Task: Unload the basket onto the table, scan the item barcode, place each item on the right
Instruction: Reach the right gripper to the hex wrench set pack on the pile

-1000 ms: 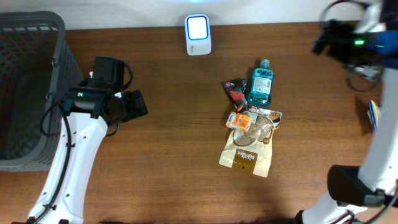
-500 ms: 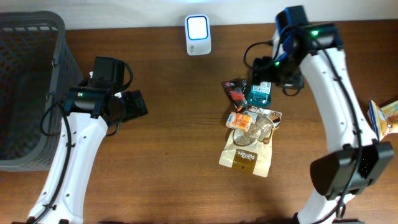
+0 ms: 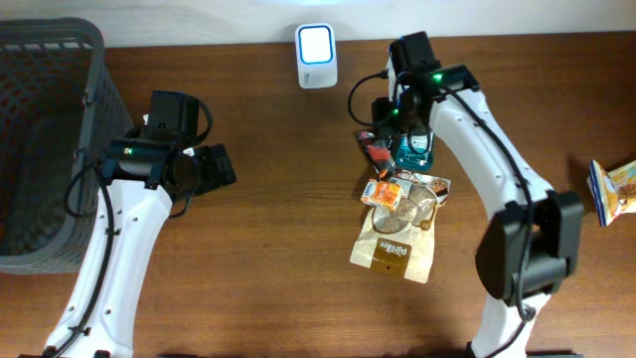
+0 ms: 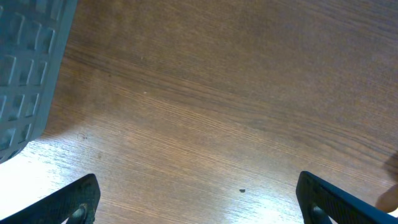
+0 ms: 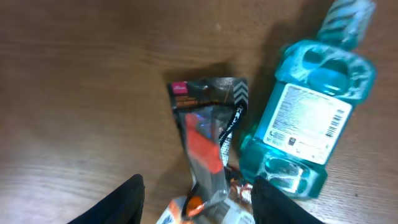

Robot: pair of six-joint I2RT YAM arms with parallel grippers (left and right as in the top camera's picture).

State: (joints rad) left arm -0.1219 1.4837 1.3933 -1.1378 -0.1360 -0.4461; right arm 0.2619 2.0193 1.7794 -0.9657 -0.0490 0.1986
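Hangs right gripper (image 5: pixel 199 198) over black-and-red packet (image 5: pixel 202 134), fingers apart on either side, gripping nothing. Shows packet flat on wooden table (image 3: pixel 278 219), just beside blue mouthwash bottle (image 5: pixel 305 118), near white scanner (image 3: pixel 316 55). Holds left gripper (image 4: pixel 198 199) spread wide, empty, above tabletop beside grey basket (image 3: pixel 40 149).

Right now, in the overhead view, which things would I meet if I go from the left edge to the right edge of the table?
gray basket → left end effector → white scanner → black-and-red packet → blue bottle → colourful pack at the right edge. The pile below the packet and bottle overlaps both, so I omit it.
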